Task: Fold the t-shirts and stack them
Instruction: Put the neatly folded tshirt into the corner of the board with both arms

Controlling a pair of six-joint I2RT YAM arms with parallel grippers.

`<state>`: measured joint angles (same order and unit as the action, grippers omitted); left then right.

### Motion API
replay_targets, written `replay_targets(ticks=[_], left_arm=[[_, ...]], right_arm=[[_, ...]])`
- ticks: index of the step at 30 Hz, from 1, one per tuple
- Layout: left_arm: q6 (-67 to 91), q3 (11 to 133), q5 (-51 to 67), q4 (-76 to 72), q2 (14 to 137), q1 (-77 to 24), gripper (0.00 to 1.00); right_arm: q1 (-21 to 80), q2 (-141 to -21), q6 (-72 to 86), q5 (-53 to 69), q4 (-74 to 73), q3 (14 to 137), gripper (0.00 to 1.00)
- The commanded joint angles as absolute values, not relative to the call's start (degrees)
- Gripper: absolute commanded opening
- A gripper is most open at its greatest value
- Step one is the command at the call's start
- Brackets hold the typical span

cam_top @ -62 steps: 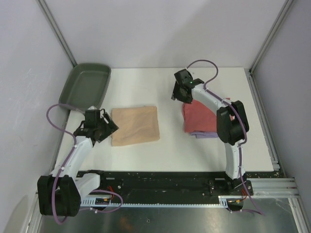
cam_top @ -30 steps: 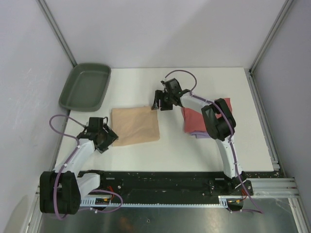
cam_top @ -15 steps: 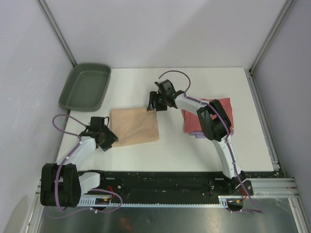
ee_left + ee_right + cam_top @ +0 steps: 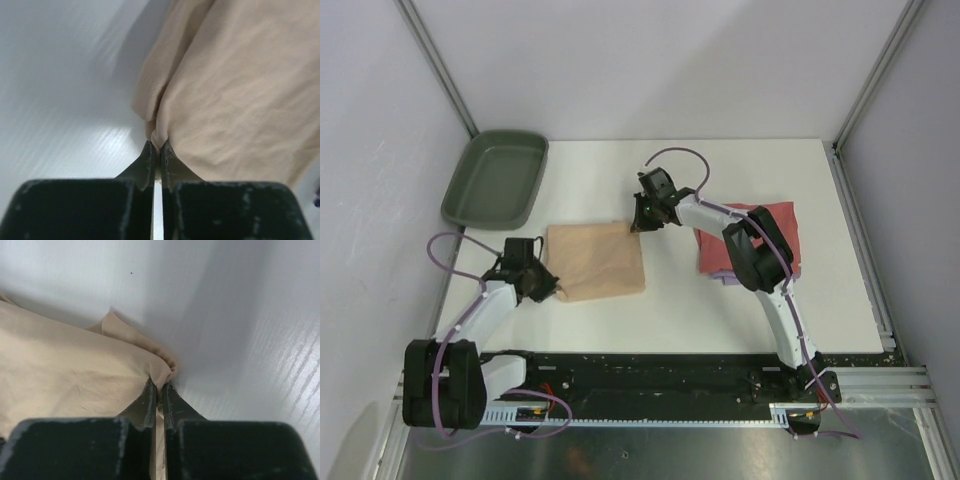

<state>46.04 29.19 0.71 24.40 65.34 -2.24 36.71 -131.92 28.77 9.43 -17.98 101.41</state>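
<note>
A folded tan t-shirt (image 4: 597, 260) lies on the white table, left of centre. My left gripper (image 4: 553, 287) is shut on its near left corner, where the tan cloth (image 4: 225, 90) bunches between the black fingertips (image 4: 148, 159). At the far right corner my right gripper (image 4: 637, 222) is shut on the same tan cloth (image 4: 65, 375), pinched between its fingertips (image 4: 149, 399). A folded coral-red t-shirt (image 4: 782, 220) lies to the right on top of a pale lavender t-shirt (image 4: 726, 274), partly hidden by the right arm.
A dark green tray (image 4: 498, 178) sits at the far left corner of the table (image 4: 620, 170). Grey walls with metal rails enclose the table on three sides. The arm bases stand on a black rail at the near edge.
Both grippers went from open to shut on opposite corners of the tan t-shirt. The right gripper came left from the red shirt; the left gripper moved in to the near left corner.
</note>
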Motion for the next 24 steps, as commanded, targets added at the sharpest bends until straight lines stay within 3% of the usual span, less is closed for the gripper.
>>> replay_targets(ticks=[1,11,24], left_arm=[[43.05,34.02,4.95,22.91,60.37,-2.75,0.0],[40.62,37.91,7.51,25.76,56.8,-2.81,0.0],[40.48,42.71,11.34,25.82,58.71,-4.65,0.0]], right_arm=[[38.95,-126.69,28.39,5.24,-22.06,104.71,0.01],[41.4,-117.88,27.39,0.07,-24.4,104.79,0.0],[41.34,-114.87,26.47,-4.52,-28.47,106.26,0.0]])
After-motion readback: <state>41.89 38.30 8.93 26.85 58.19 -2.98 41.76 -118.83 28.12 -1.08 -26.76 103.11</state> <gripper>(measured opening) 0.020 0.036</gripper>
